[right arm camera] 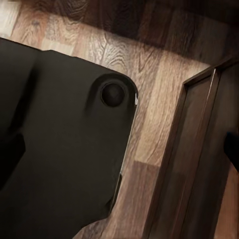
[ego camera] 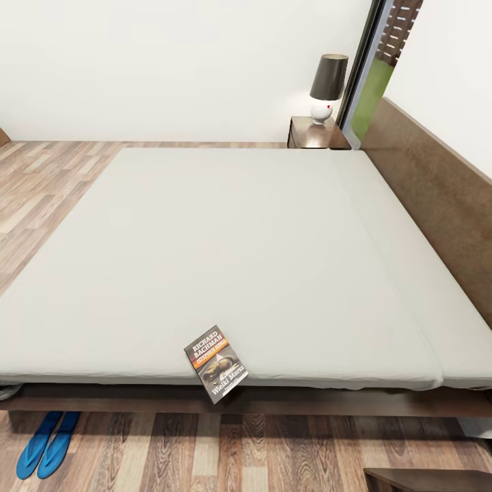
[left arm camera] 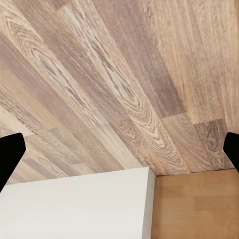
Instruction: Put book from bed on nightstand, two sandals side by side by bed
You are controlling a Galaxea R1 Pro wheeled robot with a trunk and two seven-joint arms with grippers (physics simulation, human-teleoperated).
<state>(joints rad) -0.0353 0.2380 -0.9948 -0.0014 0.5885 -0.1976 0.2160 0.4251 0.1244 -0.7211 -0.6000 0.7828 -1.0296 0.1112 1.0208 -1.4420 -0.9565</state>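
The book (ego camera: pixel 215 362), dark with white "Richard Bachman" lettering and an orange band, lies at the near edge of the bed (ego camera: pixel 225 246), its lower corner hanging over the mattress side. The two sandals (ego camera: pixel 46 443), bright blue, lie side by side on the floor at the near left, their far ends tucked under the bed frame. A nightstand (ego camera: pixel 304 135) stands beyond the bed's far corner, beside the headboard. In the left wrist view my left gripper (left arm camera: pixel 119 152) is open over bare floor. In the right wrist view my right gripper (right arm camera: pixel 119 149) is open above my dark base.
A dark-shaded lamp with a white base (ego camera: pixel 325 89) sits on the far nightstand. The brown headboard (ego camera: pixel 437 184) runs along the right. Another dark brown cabinet (ego camera: pixel 427 478) (right arm camera: pixel 199 164) shows at the near right. A white block (left arm camera: pixel 74 209) lies under my left gripper. Wood floor (ego camera: pixel 225 451) lies before the bed.
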